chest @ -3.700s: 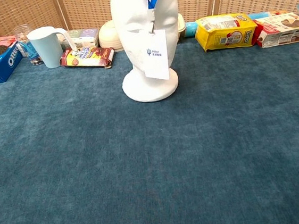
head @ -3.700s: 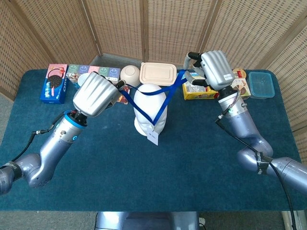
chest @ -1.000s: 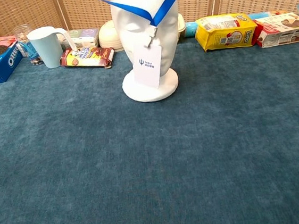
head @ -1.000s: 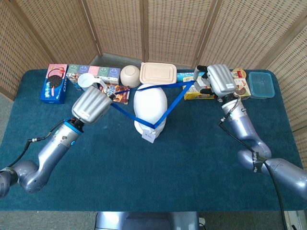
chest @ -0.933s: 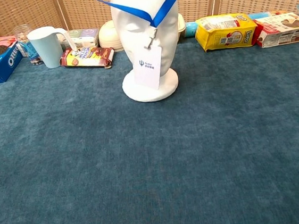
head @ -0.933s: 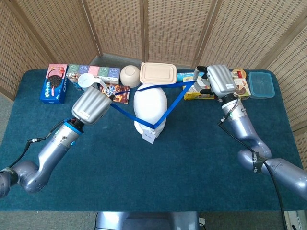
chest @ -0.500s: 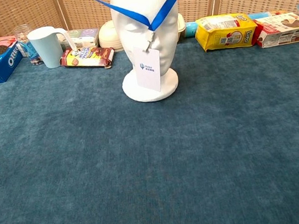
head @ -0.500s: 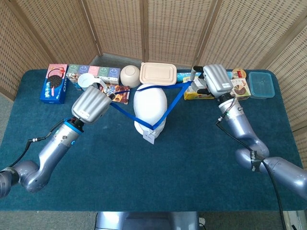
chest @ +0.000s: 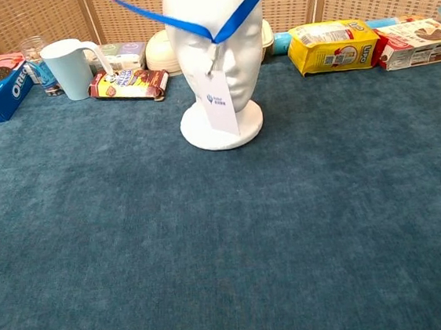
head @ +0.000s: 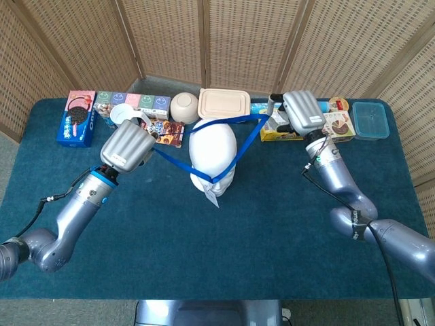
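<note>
Lowering the lanyard over the foam head — both hands holding it taut

Hanging lower than a few seconds ago, the blue lanyard [head: 253,133] is now crossing the face of the white foam head [head: 213,155] near the brow, with its badge [chest: 219,102] hanging over the nose and mouth; the loop is going on, though it is not yet down over the head. The left hand [head: 127,149] is pinching one end of the strap — its fingers are hidden under its back — while the right hand [head: 299,115] is gripping the other, fingers curled. Behind them on the bench [head: 204,244] are standing a mug [chest: 71,68], snack boxes and a lidded container [head: 223,104].
</note>
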Controlling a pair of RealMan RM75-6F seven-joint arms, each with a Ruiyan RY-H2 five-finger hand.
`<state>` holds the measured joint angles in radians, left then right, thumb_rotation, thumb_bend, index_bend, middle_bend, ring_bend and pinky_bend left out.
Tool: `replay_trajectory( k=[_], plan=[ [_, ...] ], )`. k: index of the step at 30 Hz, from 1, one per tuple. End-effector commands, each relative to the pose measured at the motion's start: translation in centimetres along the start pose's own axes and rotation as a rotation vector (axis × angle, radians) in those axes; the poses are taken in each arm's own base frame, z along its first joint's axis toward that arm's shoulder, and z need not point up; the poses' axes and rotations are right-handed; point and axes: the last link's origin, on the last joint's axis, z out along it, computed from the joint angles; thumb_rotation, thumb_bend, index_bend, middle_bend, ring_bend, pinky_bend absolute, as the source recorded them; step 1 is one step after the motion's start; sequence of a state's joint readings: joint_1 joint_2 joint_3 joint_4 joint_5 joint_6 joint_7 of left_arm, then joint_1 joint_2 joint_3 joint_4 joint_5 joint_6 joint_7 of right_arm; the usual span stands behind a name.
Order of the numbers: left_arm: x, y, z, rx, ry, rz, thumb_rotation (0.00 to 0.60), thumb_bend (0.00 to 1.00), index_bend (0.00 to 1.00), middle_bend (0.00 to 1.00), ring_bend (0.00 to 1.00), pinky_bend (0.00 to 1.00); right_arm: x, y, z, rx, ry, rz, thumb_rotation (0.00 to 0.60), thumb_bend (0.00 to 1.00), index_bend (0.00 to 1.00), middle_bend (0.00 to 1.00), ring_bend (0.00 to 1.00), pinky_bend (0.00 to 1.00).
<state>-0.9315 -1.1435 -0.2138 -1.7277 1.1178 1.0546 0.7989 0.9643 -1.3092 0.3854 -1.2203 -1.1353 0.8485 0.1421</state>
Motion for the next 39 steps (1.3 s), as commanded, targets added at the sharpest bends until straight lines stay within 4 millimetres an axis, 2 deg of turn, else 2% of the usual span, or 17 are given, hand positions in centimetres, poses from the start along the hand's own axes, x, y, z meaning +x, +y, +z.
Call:
replay_trajectory(
  k=[1, 15, 17, 19, 25, 28, 36, 39],
  plan=[
    [0.0, 0.07, 0.01, 0.007, -0.016, 0.004, 0.507, 0.34, 0.63, 1.0, 1.0, 1.0, 0.08, -0.1, 0.08, -0.005, -0.011, -0.002, 0.6, 0.37, 0.74, 1.0, 1.0, 1.0],
    [-0.15, 0.14, 0.0, 0.037, -0.053, 0.031, 0.492, 0.22, 0.62, 1.0, 1.0, 1.0, -0.06, -0.51, 0.33, -0.026, -0.048, 0.027, 0.585, 0.36, 0.67, 1.0, 1.0, 1.0],
    [-0.2, 0.1, -0.03, 0.041, -0.057, 0.036, 0.466, 0.19, 0.61, 1.0, 1.0, 1.0, -0.03, -0.49, 0.34, -0.027, -0.048, 0.021, 0.556, 0.36, 0.66, 1.0, 1.0, 1.0],
    [-0.24, 0.06, -0.04, 0.045, -0.06, 0.038, 0.412, 0.15, 0.58, 1.0, 1.0, 1.0, 0.04, -0.47, 0.35, -0.03, -0.049, 0.02, 0.529, 0.36, 0.64, 1.0, 1.0, 1.0],
    [-0.39, -0.03, -0.11, 0.051, -0.07, 0.038, 0.245, 0.06, 0.54, 1.0, 1.0, 1.0, -0.05, -0.57, 0.34, -0.03, -0.052, 0.012, 0.481, 0.34, 0.62, 1.0, 1.0, 1.0],
    [-0.4, -0.08, -0.15, 0.053, -0.07, 0.032, 0.191, 0.04, 0.5, 1.0, 1.0, 1.0, -0.19, -0.68, 0.3, -0.028, -0.057, 0.01, 0.472, 0.34, 0.62, 1.0, 1.0, 1.0],
    [-0.58, 0.14, -0.4, 0.035, -0.082, 0.01, 0.165, 0.02, 0.39, 1.0, 1.0, 1.0, -0.46, -0.7, 0.11, -0.027, -0.063, 0.007, 0.469, 0.34, 0.62, 1.0, 1.0, 1.0],
    [-0.72, 0.16, -0.62, 0.032, -0.089, -0.007, 0.164, 0.02, 0.34, 0.92, 0.97, 1.0, -0.52, -0.71, 0.03, -0.027, -0.064, 0.005, 0.47, 0.34, 0.62, 1.0, 1.0, 1.0]
  ],
)
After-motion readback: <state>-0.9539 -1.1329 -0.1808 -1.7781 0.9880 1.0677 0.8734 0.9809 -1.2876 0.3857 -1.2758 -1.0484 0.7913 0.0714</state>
